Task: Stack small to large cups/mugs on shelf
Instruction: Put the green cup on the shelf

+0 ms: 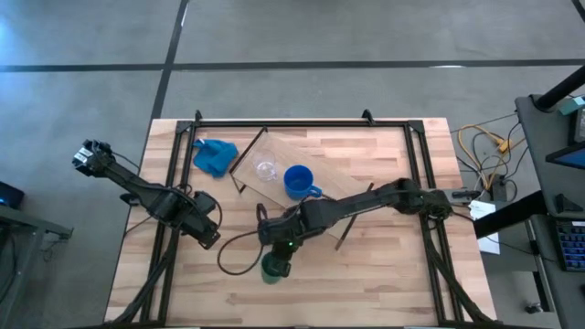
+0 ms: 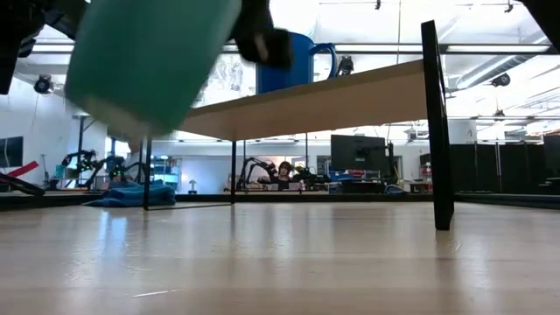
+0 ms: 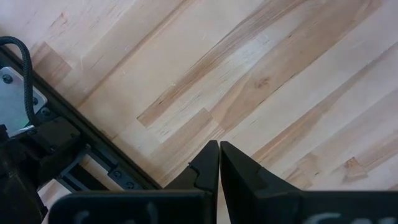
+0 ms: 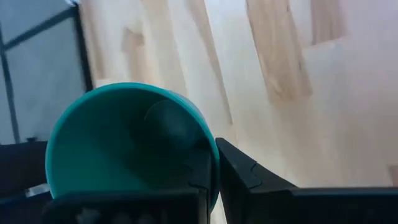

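Down at six o'clock, the right gripper (image 1: 277, 254) clamps the green cup (image 1: 272, 269); blue mug (image 1: 298, 180) and glass cup (image 1: 266, 170) sit unstacked on the shelf (image 1: 352, 174); left gripper (image 3: 219, 163) pinched shut, empty.

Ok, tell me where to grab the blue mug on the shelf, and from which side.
Probably take the blue mug by its rim wall, coming straight down: it stands upright and open-topped on the shelf. Pinch the side away from its handle and clear of the glass cup.
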`<action>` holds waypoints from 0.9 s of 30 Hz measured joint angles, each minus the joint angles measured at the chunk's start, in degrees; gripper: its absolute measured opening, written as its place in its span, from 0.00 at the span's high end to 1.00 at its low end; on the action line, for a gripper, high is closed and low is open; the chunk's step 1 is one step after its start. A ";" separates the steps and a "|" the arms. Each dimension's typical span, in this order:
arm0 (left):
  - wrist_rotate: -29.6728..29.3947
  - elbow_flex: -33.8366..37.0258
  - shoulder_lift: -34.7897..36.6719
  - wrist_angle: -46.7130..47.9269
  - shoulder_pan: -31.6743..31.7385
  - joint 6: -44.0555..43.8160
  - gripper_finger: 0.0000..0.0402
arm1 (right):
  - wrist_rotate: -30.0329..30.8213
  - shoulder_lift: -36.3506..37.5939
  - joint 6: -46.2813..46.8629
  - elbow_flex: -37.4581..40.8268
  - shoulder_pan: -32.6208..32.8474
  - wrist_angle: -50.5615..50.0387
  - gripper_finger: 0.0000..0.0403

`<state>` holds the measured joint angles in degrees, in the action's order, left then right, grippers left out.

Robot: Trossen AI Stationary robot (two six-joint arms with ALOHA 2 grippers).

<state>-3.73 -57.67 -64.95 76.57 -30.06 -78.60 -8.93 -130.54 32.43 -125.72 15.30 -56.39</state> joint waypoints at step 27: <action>-1.18 0.69 -0.28 -0.27 0.07 1.48 1.00 | 14.83 9.59 -1.83 -8.67 -0.44 -33.61 0.98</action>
<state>-4.91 -56.98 -65.23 76.30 -30.00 -77.13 5.90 -120.95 30.60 -134.39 14.86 -90.00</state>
